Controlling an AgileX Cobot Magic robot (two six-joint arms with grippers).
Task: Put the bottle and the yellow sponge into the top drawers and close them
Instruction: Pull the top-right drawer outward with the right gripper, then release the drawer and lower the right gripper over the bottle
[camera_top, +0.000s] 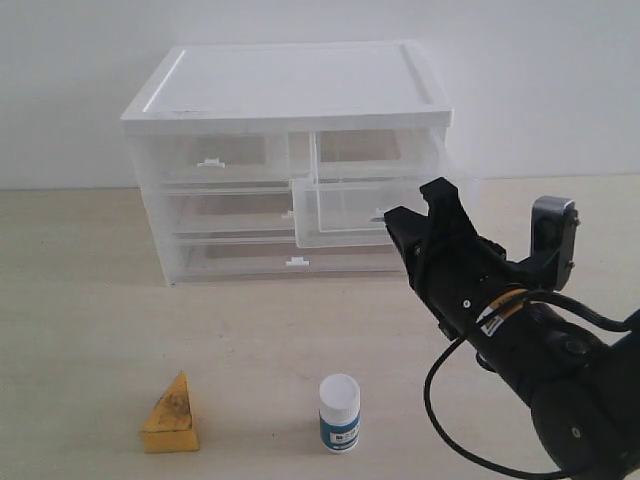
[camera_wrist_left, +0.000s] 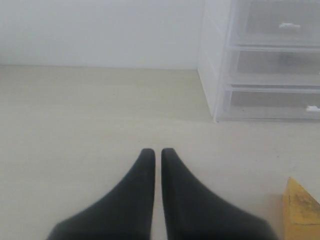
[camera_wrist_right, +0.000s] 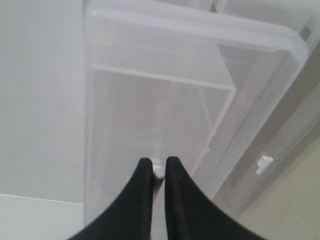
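1. The left gripper's (camera_wrist_left: 154, 154) black tapered fingers were pressed almost together with nothing between them, well above the pale beige tabletop (camera_wrist_left: 75, 125). The exterior view did not show this gripper.
2. Nearest on the table, the small yellow-orange wedge-shaped sponge (camera_top: 170, 415) stood point-up. The small white plastic pill bottle with a blue-teal label (camera_top: 339, 412) stood upright and capped, well apart to its right. Both were well in front of the cabinet. The left wrist view cut the sponge off at the frame edge, and the label print was too small to read.
3. The right gripper (camera_wrist_right: 158, 164) was closed, pinching the small white clip handle (camera_wrist_right: 158, 172) of the translucent clear-plastic right-hand top drawer (camera_top: 335, 215).
4. That drawer stood pulled out, while the left-hand top drawer (camera_top: 215, 155) sat flush.
5. Behind, the white-topped cabinet (camera_top: 290, 85) held two full-width drawers (camera_top: 230, 258), and the pulled-out drawer partly covered the upper one.
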